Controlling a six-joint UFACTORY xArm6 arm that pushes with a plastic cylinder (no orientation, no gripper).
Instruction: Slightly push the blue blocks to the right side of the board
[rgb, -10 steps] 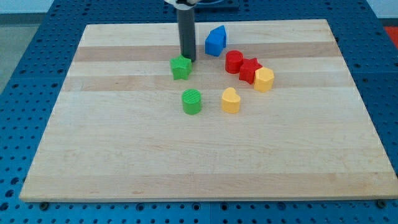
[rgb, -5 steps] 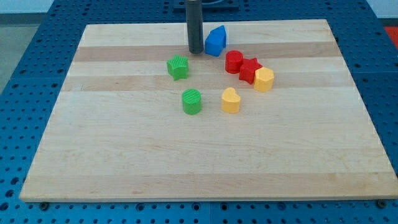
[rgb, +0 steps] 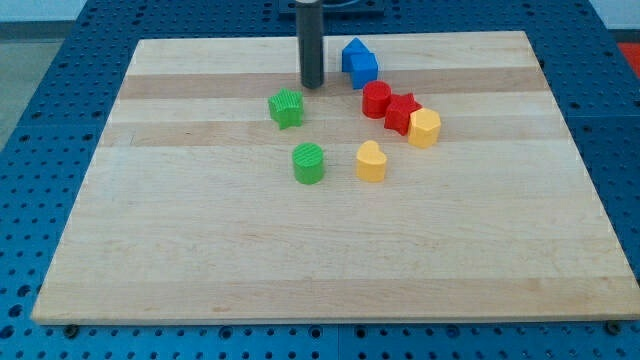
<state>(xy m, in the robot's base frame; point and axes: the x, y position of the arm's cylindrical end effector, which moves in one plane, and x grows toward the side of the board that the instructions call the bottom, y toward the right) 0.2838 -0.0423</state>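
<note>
Two blue blocks (rgb: 359, 62), a triangular one and a cube, sit near the view's top, right of centre on the wooden board (rgb: 200, 250). My tip (rgb: 312, 85) rests on the board a short way to the blue blocks' left, with a gap between them. A green block (rgb: 286, 108) lies just below and left of my tip.
A red round block (rgb: 376, 99) and a red star-like block (rgb: 402, 113) sit below and right of the blue blocks, with a yellow block (rgb: 425, 128) touching the red star. Another yellow block (rgb: 371, 161) and a second green block (rgb: 309, 163) lie lower, near the centre.
My tip moved up from the green block to beside the blue blocks. The blue cube has shifted a little to the right and turned; the green block shifted slightly left.
</note>
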